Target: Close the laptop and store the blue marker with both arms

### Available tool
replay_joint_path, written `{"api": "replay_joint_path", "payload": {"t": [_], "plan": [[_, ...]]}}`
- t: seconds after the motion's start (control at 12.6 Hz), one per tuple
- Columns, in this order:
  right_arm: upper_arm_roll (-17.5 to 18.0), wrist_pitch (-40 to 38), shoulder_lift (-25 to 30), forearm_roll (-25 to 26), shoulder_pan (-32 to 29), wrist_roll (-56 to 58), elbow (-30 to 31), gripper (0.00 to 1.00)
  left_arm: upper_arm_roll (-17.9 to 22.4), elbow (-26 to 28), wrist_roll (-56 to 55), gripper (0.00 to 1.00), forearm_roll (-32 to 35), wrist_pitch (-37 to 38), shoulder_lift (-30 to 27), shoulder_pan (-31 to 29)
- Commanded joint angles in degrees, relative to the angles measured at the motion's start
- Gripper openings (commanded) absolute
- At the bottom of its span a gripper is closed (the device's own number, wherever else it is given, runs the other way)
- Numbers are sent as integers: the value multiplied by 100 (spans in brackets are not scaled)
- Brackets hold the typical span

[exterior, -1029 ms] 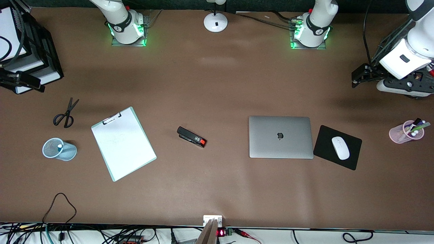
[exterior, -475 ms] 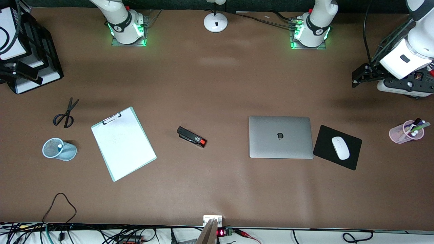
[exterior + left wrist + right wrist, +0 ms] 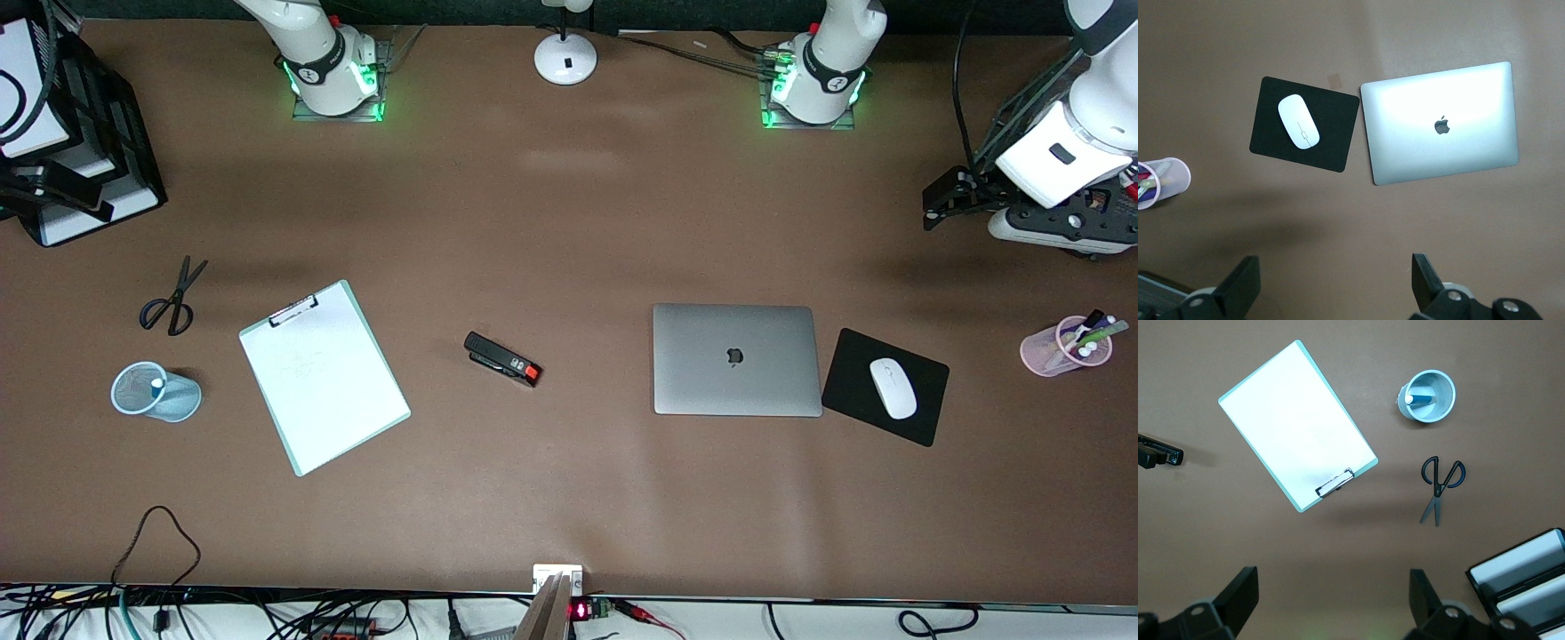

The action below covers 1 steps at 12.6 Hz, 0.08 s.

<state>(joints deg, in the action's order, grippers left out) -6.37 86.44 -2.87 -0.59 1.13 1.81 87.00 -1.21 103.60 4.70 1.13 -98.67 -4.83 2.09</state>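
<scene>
We see the table [image 3: 569, 498] with both goals apparently met, so our risks are mostly of disturbing what is settled. The laptop [image 3: 736, 359] lies shut and flat, lid up, toward the left arm's end, with the mouse pad [image 3: 885, 387] just beside it and the mouse [image 3: 892, 388] on that pad. The left gripper [image 3: 1331, 290] hangs high over bare table at that end, jaws wide and empty; if we bring it down carelessly it could strike the lid or knock over the pink cup [image 3: 1063, 347] of pens. The clipboard [image 3: 324, 375] lies toward the right arm's end, with the scissors [image 3: 173, 299] and the mesh cup [image 3: 156, 391] close by. That cup stands upright, mouth up, and the marker [image 3: 1421, 399] rests inside it, white end at the rim. We judge this the weakest point: a nudge could tip the cup and let the marker slide out. The right gripper [image 3: 1331, 607] hangs well above the table near the black tray [image 3: 71, 133], jaws wide and empty, so a low sweep from there could catch the tray or the scissors. The stapler [image 3: 502, 359] sits mid-table, away from both arms.
</scene>
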Motion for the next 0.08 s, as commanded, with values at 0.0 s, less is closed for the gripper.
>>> {"api": "replay_joint_path", "payload": {"t": [0.0], "plan": [[48,-4,102,32,-7,3,81,100,42,-59,128,100,2,102,-27,20]]}}
